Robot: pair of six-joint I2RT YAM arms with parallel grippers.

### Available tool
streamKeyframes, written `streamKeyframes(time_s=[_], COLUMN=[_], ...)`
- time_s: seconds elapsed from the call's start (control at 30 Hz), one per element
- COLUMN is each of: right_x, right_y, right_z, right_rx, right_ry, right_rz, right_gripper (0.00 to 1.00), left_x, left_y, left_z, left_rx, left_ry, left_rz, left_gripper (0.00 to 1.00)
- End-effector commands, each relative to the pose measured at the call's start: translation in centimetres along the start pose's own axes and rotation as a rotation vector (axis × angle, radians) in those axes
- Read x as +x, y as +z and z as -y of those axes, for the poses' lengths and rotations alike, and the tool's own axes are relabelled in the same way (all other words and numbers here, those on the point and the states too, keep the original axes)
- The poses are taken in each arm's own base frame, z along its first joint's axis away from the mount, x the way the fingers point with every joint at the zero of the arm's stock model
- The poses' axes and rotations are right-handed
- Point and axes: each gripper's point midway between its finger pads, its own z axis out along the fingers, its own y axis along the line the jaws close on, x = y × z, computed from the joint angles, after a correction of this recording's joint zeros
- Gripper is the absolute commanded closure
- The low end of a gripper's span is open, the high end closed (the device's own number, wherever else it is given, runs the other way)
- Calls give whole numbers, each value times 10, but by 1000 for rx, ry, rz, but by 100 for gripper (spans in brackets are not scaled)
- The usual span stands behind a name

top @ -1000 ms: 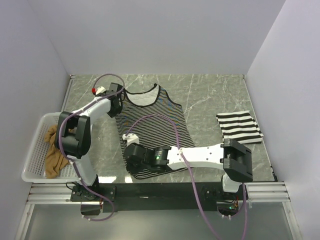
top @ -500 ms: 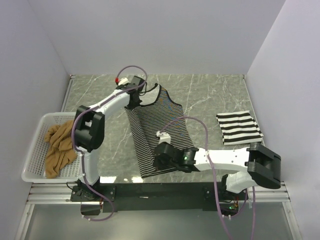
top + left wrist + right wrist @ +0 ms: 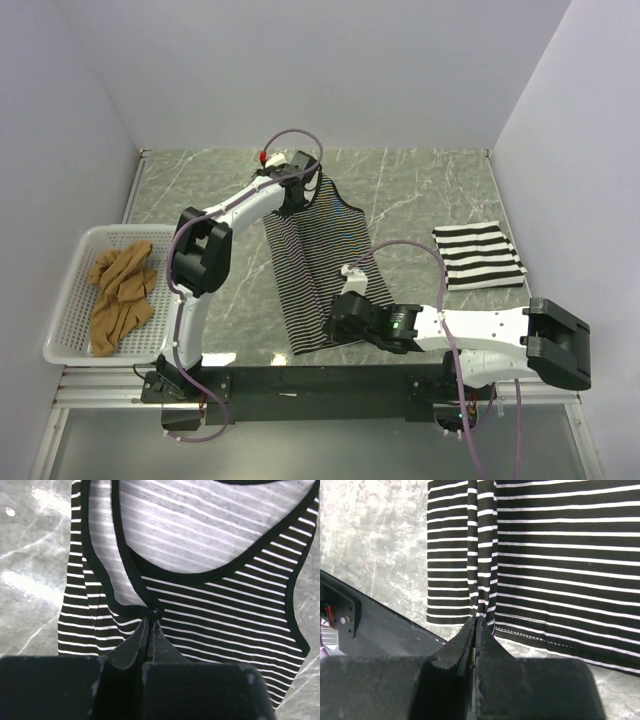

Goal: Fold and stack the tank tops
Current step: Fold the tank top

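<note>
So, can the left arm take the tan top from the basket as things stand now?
Probably not yet: the left gripper is shut on the thin-striped top. The tan top lies uncovered in the basket.

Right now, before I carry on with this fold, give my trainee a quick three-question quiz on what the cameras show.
1. True or false: the left gripper is shut on a black-trimmed shoulder strap of the thin-striped tank top.
2. Where is the tan tank top? A: in the white basket. B: in the right gripper. C: under the thin-striped tank top.
3. Short answer: which edge of the thin-striped tank top is the right gripper pinching?
Key: 1 false; 2 A; 3 the bottom hem.
</note>
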Motion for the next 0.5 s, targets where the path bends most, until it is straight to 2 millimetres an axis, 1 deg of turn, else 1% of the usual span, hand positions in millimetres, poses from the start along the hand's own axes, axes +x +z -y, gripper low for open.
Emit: streamKeyframes(time_s=[0.0,0.17,0.2,0.23,0.27,0.3,0.33,0.37,0.4,0.43,0.47], right_x=[-4,5,7,9,11,9,6,5,3,-3,-5], right_y=[-3,2,4,5,4,4,3,-1,-3,-4,-10], right_z=[5,10,10,12,14,19,20,27,31,34,38], right_rx=[8,15,14,21,28,50,62,90,108,130,143], right_ry=[39,41,41,42,44,43,46,38,39,43,40], right_rz=[34,5,-4,-9,-13,-1,9,14,22,52,60], right_gripper=[100,100,100,99,88,81,73,57,52,48,46], left_x=[-13,-3,-1,1,4,1,-1,1,-7,-14,-12], left_y=[-2,5,7,8,9,6,4,4,-7,-12,-13], left_z=[13,15,18,20,20,22,25,22,26,31,26], left_rx=[24,36,48,60,67,82,98,105,139,173,163], left_ry=[-31,-19,-9,-7,1,-8,-13,0,-11,-23,-22], left_rz=[39,14,9,-1,-6,0,5,3,19,41,47], left_gripper=[99,99,99,95,82,72,53,45,38,31,30])
